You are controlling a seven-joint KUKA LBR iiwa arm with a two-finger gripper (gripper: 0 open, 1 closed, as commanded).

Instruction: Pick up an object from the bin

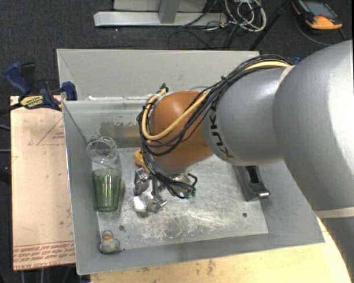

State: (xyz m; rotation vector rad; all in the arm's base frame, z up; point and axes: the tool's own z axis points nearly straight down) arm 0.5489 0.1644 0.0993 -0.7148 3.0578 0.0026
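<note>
The gripper (147,194) hangs low over the floor of the bin (220,215), right at a small white lump (140,205) beside the clear cup (106,175), placed there, I judge, to take it, though I cannot tell whether it is open or clamped.

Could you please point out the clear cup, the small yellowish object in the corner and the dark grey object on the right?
clear cup (107,190), camera view, its green-tinted lower half.
small yellowish object (109,243), camera view, its middle.
dark grey object (252,183), camera view, its middle.
</note>
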